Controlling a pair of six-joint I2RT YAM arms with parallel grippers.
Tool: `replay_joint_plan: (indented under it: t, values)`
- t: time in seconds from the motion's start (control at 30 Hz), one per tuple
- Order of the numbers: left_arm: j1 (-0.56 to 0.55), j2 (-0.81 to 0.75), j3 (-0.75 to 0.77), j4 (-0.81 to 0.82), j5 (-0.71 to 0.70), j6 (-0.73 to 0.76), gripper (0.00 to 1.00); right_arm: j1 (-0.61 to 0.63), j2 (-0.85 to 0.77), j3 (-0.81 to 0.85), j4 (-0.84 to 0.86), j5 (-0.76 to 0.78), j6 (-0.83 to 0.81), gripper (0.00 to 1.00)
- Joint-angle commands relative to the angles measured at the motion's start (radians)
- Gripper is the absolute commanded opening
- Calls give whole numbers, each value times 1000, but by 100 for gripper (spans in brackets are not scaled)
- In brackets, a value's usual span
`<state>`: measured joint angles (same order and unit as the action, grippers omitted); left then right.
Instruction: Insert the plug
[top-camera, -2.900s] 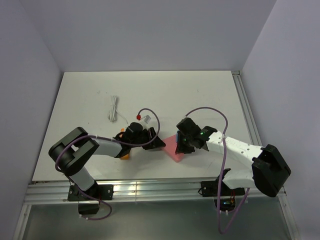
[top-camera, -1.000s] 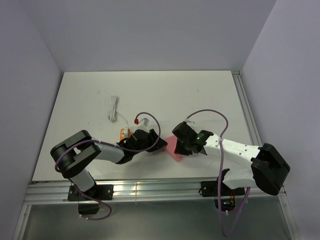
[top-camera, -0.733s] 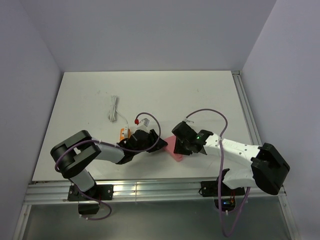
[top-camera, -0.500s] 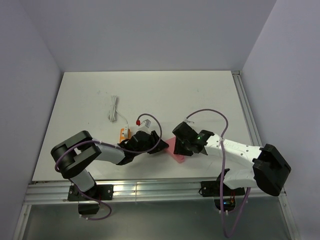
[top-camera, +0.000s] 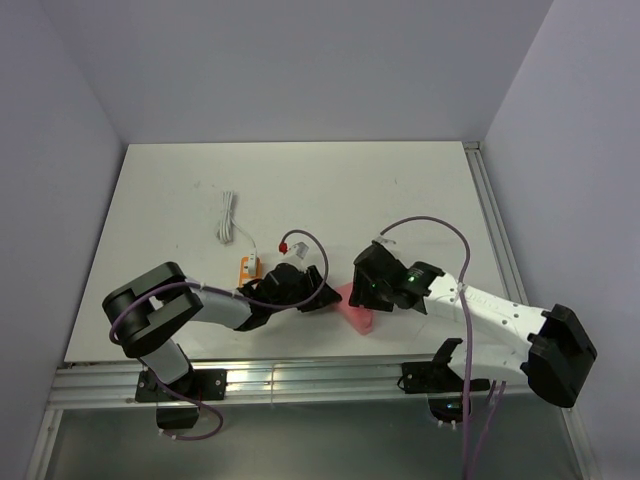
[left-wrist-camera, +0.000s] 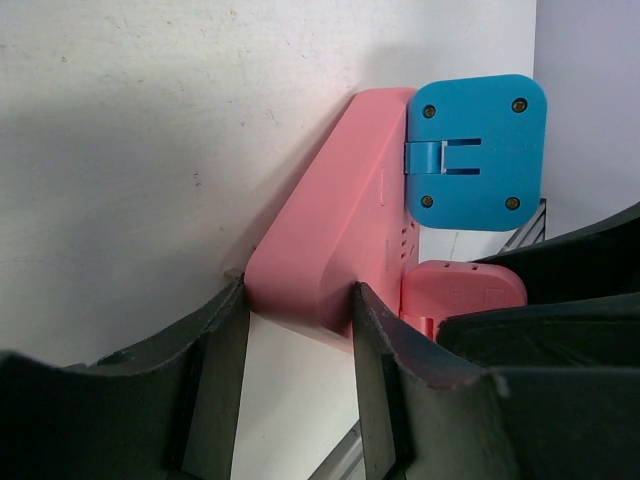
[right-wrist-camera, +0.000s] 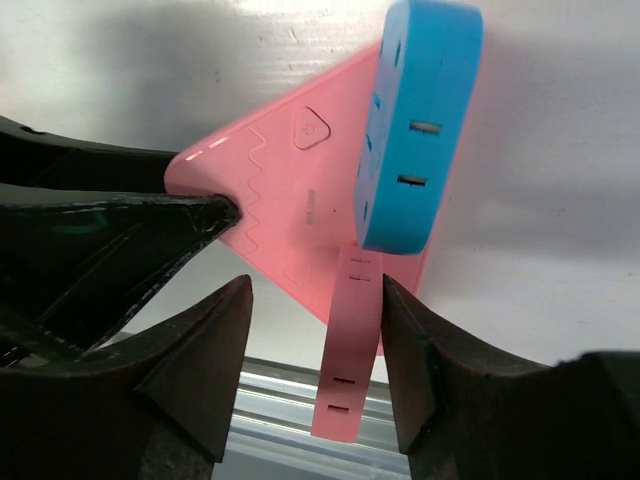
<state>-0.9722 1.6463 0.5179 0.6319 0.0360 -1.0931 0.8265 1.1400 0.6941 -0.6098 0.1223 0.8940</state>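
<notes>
- Blue plug (left-wrist-camera: 475, 150): sitting flush against one side face of the pink socket block (left-wrist-camera: 335, 250), prongs out of sight.
- Left gripper (left-wrist-camera: 297, 305): clamping a corner of the socket block, which is lying on the white table (left-wrist-camera: 150, 120).
- Right gripper (right-wrist-camera: 315, 295): standing with jaws apart, straddling the pink plug (right-wrist-camera: 350, 340) and gripping nothing.
</notes>
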Motion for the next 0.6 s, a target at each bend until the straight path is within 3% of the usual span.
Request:
replay_joint_plan:
  t: [0.0,0.13,0.27,0.3,0.57]
  values:
    - [-7,7,17,-135,25,68,0,-15,-62,50,-10,46,-20,62]
    - [24,9,50,-167,21,102,0,-32,-123,48,-56,45,-32,70]
    - [76,29,77,-176,33,128,0,-46,-212,33,-113,62,-36,82]
    - [85,39,82,-178,36,139,0,-58,-227,25,-134,68,-41,89]
    - [156,109,188,-225,27,205,0,-139,-356,18,-208,79,-93,94]
